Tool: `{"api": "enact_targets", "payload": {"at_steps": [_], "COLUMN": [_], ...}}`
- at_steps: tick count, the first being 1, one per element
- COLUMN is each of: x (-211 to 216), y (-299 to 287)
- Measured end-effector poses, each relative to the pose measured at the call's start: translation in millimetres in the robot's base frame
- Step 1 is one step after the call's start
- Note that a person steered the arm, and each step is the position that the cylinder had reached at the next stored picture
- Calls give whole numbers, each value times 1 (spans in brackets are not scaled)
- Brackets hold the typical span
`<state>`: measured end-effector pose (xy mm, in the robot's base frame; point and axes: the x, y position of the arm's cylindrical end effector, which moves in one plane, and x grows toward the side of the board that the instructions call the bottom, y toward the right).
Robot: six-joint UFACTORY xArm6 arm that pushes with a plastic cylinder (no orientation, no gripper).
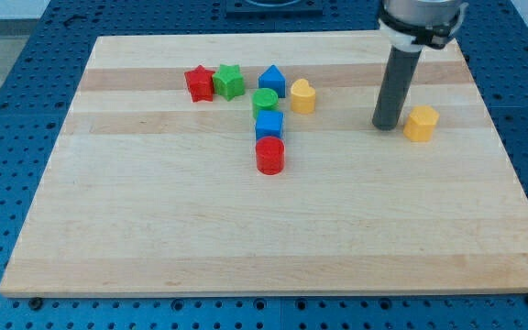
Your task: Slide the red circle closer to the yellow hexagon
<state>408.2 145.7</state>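
Note:
The red circle (269,156) lies near the board's middle, just below a blue cube (269,125). The yellow hexagon (421,123) sits at the view's right. My tip (388,126) rests on the board just left of the yellow hexagon, close beside it, and far to the right of the red circle.
A green circle (265,101), a blue triangular block (272,81), a yellow heart-like block (302,95), a green star (229,82) and a red star (199,83) cluster above the red circle. The wooden board (154,229) lies on a blue perforated table.

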Motion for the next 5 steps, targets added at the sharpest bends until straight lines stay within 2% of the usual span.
{"api": "enact_targets", "payload": {"at_steps": [2, 4, 5], "x": [67, 70, 79], "y": [-1, -4, -28]}}
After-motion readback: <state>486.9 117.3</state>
